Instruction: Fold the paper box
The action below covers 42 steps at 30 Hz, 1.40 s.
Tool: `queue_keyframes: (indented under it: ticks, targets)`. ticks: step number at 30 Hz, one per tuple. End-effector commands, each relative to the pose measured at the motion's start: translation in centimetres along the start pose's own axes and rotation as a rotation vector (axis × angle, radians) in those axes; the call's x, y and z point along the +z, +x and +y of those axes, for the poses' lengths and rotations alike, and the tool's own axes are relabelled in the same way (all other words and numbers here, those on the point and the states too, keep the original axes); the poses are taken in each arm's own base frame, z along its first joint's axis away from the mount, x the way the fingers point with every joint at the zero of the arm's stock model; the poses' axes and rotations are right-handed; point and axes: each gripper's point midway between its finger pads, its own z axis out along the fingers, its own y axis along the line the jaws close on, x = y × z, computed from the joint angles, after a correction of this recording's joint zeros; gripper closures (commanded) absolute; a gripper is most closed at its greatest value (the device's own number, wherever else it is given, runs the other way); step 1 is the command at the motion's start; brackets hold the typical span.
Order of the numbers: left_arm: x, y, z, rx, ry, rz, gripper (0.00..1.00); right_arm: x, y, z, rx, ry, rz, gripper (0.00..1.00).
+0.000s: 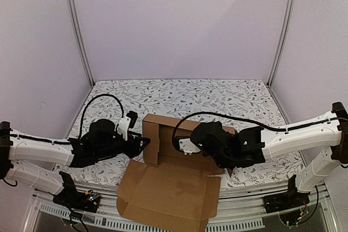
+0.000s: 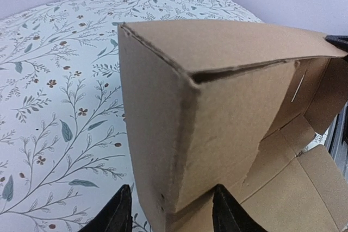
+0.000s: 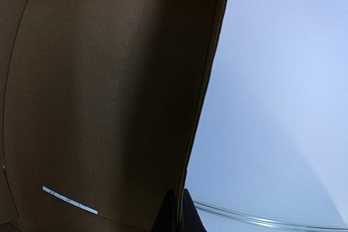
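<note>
The paper box [image 1: 168, 180] is plain brown cardboard, half formed. Its left wall [image 1: 150, 138] stands upright and a wide lid flap lies flat over the table's near edge. My left gripper [image 1: 142, 144] is open; its two black fingertips [image 2: 117, 213] straddle the box's near left corner [image 2: 174, 150], one outside the wall and one in front of its folded flap. My right gripper [image 1: 225, 162] is shut on the edge of the box's back wall, its fingertips [image 3: 177, 213] pinching the thin cardboard edge. The right wall is mostly hidden behind that arm in the top view.
The table is covered by a white cloth with a leaf print [image 1: 217, 99]. Metal frame posts [image 1: 79, 31] stand at the back corners before plain walls. Both arm bases and cables sit at the near edge.
</note>
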Motion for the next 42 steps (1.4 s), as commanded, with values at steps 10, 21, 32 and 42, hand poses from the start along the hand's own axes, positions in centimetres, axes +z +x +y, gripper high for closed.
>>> queue_keyframes:
  ticks: [10,21,32,42]
  targets:
    - [1.4,-1.0,0.5,0.05,-0.118,-0.051,0.69,-1.1,-2.2,2.0,-0.06,-0.054,-0.059,1.0]
    - [1.6,-1.8,-0.2,0.062,-0.105,-0.07,0.99,-1.5,-2.5,1.6,-0.04,-0.049,-0.073,1.0]
    - [2.2,-0.9,-0.6,0.05,-0.098,-0.028,0.66,-1.2,-2.8,2.3,-0.029,-0.064,-0.072,1.0]
    - [2.6,1.3,0.8,0.045,-0.149,-0.003,0.54,-1.5,-2.9,2.0,0.017,-0.075,-0.094,1.0]
